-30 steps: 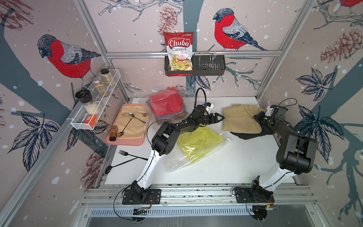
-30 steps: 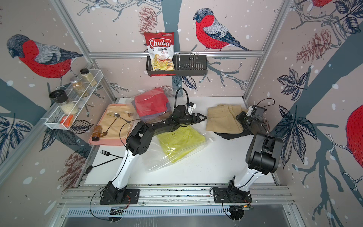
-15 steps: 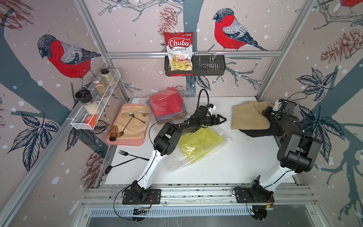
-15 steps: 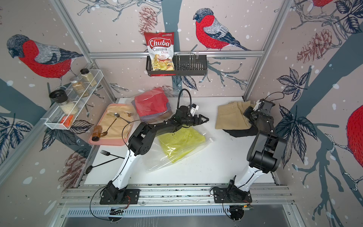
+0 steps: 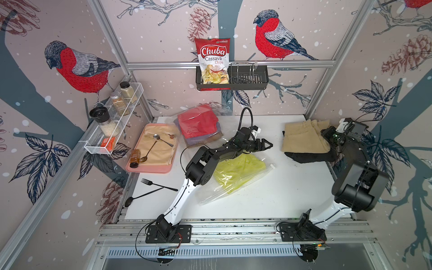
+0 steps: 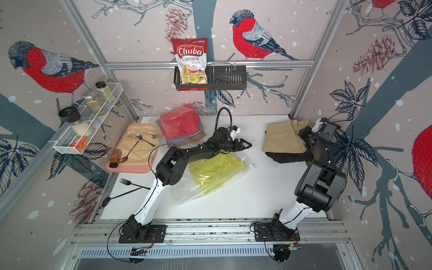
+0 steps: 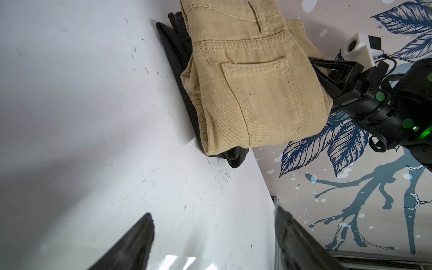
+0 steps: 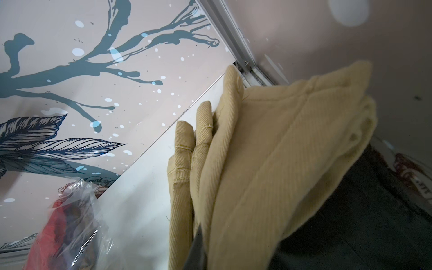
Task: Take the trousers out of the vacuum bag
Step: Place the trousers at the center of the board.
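A white table (image 5: 275, 196) is seen from above. At two o'clock the right gripper (image 5: 326, 136) has its jaws clamped on an edge of the tan trousers (image 5: 302, 138), which lie over the black trousers (image 5: 308, 158). Near the centre the left gripper (image 5: 268, 146) hovers with jaws apart, holding nothing, just beyond a clear vacuum bag (image 5: 211, 196) containing the yellow trousers (image 5: 238, 170). At eleven o'clock a second bag (image 5: 171, 118) holds red trousers (image 5: 198, 124) stacked on others.

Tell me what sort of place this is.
Probably a robot test cell dressed as a home kitchen: two arms bolted to an aluminium rail, bird-print wallpaper, a wire spice rack and a Chuba cassava chips packet in a wall basket.
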`<state>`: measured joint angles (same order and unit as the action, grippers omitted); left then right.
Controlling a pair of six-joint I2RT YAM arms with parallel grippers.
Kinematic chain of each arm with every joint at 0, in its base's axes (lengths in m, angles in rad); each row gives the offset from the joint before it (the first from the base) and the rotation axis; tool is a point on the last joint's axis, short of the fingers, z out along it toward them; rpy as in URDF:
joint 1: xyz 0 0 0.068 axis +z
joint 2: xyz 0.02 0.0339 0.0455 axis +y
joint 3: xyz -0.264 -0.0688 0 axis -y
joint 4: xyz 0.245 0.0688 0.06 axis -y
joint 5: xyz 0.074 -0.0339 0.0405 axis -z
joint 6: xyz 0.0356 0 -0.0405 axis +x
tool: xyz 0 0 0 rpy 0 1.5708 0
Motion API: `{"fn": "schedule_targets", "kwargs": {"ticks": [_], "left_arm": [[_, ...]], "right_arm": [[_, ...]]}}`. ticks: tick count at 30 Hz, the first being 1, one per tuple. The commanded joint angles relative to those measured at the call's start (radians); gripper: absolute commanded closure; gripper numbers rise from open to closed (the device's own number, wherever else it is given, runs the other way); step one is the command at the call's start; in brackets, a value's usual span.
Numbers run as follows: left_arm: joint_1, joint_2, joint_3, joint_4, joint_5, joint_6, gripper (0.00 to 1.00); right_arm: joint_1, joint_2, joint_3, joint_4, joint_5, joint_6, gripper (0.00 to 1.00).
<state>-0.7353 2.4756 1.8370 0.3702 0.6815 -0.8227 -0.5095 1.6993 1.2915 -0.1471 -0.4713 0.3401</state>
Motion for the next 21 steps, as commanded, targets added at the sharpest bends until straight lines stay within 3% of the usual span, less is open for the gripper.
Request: {"fn": "schedule_targets", "kwargs": {"ticks": [1, 2, 10, 16, 21], "left_arm": [[-0.008, 0.000, 0.007, -0.001, 0.017, 0.011, 0.17], [-0.009, 0.000, 0.008, -0.001, 0.016, 0.010, 0.17], [-0.021, 0.003, 0.008, 0.005, 0.023, 0.004, 0.17], [-0.030, -0.003, -0.014, 0.025, 0.026, -0.004, 0.17], [-0.033, -0.001, -0.010, 0.033, 0.023, -0.009, 0.17]], "right_arm": [[0.000, 0.023, 0.025, 0.041, 0.108, -0.014, 1.00], [0.001, 0.038, 0.030, 0.032, 0.124, -0.017, 1.00], [0.077, 0.097, 0.031, 0.028, 0.330, -0.040, 0.72], [0.163, 0.075, 0.026, 0.018, 0.581, -0.067, 0.22], [0.194, 0.020, -0.032, 0.030, 0.562, -0.067, 0.12]]}}
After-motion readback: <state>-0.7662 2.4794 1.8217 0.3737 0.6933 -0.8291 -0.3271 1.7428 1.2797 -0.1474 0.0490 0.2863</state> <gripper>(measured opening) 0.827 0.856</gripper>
